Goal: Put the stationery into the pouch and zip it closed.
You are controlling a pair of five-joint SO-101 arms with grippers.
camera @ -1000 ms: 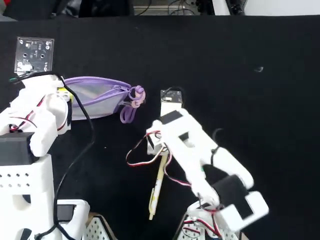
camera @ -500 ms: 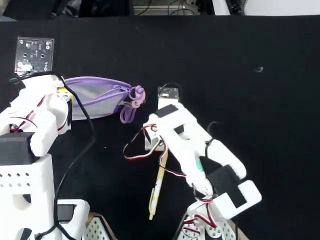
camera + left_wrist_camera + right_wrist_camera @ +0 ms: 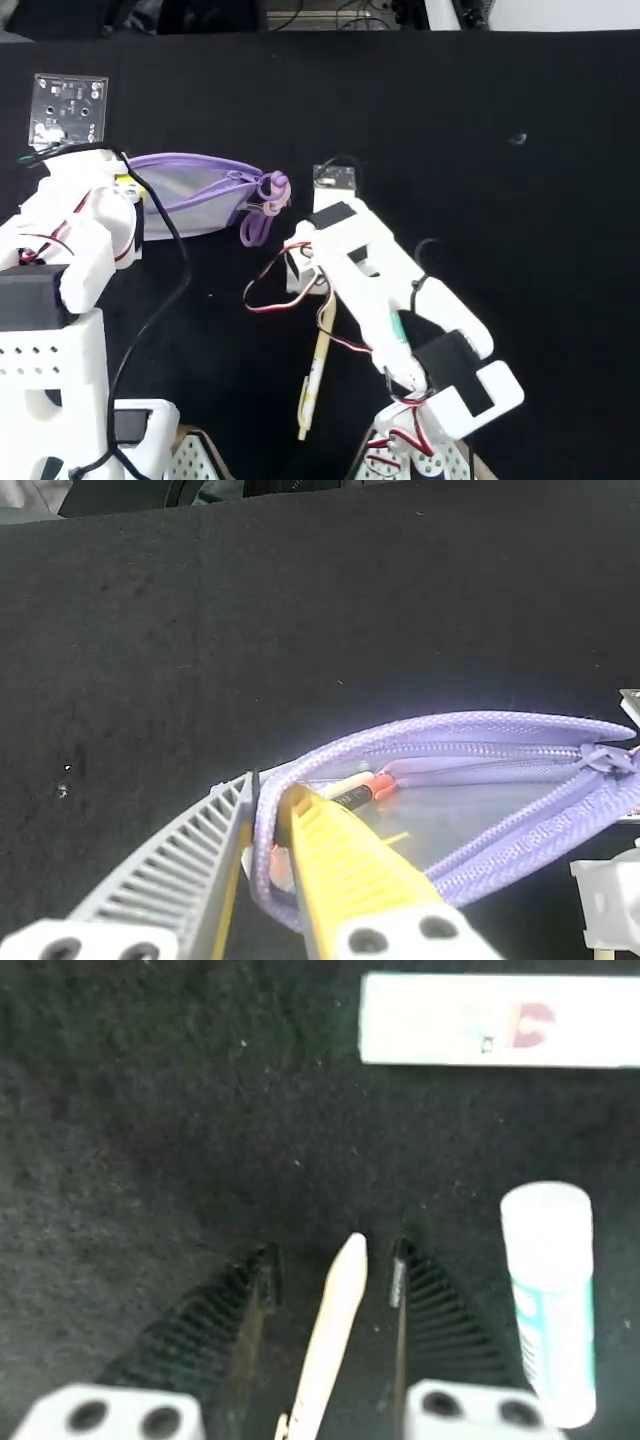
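Observation:
The purple pouch lies at the left of the black table, its zip open; an orange-and-black pen lies inside the pouch. My left gripper is shut on the pouch's rim at its left end. A cream pen lies in front of the middle of the table. My right gripper is open and low over it, one finger on each side of the pen's tip. Beyond lies a white eraser, and to the gripper's right a white glue stick.
A grey square board lies at the far left corner. The pouch's purple zip-pull loop hangs off its right end, close to the right arm. Bare black cloth stretches across the right half of the table.
The right arm has shifted a little to the left and farther along the cream pen. The left arm and pouch have stayed still.

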